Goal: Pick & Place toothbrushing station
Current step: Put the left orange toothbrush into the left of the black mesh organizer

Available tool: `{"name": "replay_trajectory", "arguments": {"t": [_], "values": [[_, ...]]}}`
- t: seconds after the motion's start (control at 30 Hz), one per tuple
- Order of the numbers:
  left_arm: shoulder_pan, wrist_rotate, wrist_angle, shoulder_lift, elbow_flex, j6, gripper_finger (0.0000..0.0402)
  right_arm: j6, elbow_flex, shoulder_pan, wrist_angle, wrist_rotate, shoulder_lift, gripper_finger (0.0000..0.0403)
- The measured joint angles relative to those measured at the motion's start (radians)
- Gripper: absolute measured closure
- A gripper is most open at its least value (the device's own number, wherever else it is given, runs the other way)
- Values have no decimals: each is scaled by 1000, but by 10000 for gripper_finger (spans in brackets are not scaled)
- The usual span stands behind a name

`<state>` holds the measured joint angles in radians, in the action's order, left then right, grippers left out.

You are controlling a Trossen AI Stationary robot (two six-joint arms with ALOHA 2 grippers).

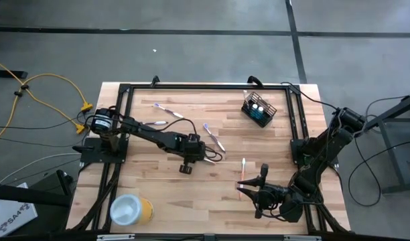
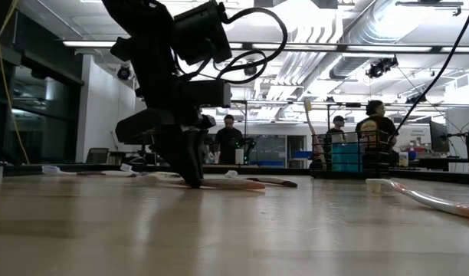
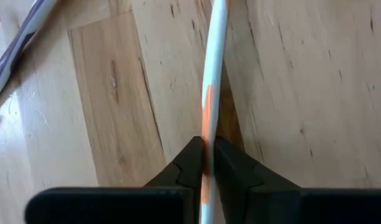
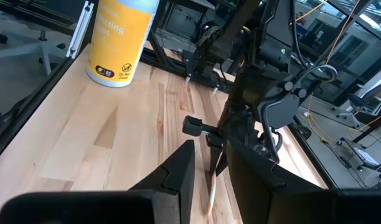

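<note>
One toothbrush [image 3: 210, 93], white with an orange stretch on its handle, lies flat on the tabletop [image 1: 191, 201] near the middle, and the left pincer [image 1: 206, 155] stands directly over it. In the left wrist view the handle runs straight out ahead of the pincer, passing between the two dark fingers [image 3: 189, 163], which are pressed in on it from both sides; the brush is pinched but not yet lifted off the wood, as far as can be judged. Its long axis crosses the closing direction of the fingers squarely, which suits a firm hold.

From there the black mesh holder [image 1: 259, 109] with its blue tubes sits well apart, toward the far right corner of the tabletop, so the carry would run away from the left arm's base and across.

Other brushes lie scattered: two purple ones [image 1: 166, 110] toward the far left, one [image 1: 215, 136] just beyond the left pincer, and a white one [image 1: 243, 173] close in front of the right pincer [image 1: 248, 189]. That right pincer waits raised by the near right edge, part open and holding nothing.
</note>
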<state>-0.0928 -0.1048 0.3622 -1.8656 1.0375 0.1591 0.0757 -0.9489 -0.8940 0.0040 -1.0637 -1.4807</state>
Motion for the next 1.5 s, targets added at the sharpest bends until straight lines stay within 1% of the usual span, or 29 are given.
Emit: {"name": "replay_trajectory", "arguments": {"t": [0.1,0.27,0.43,0.5,0.73,1.07,1.2,1.37,1.5], "values": [[-1,-1,0,0,0,-7,385,0,0,0,0,0,0,315],[-13,-11,-1,0,0,9,389,0,0,0,0,0,0,315],[-38,-53,-3,0,0,59,390,0,0,0,0,1,0,315],[-52,-86,-3,1,0,80,391,3,0,0,0,1,0,315],[-137,-292,-47,11,0,201,391,15,0,8,0,8,0,315],[-258,-654,-152,13,-4,402,398,40,0,46,-2,60,0,315],[-289,-774,-229,24,-4,486,398,64,0,69,-4,77,0,315],[-329,-906,-382,43,-2,654,399,109,0,102,-15,72,0,315],[-360,-980,-500,51,-1,786,399,124,0,127,-15,69,0,315]]}}
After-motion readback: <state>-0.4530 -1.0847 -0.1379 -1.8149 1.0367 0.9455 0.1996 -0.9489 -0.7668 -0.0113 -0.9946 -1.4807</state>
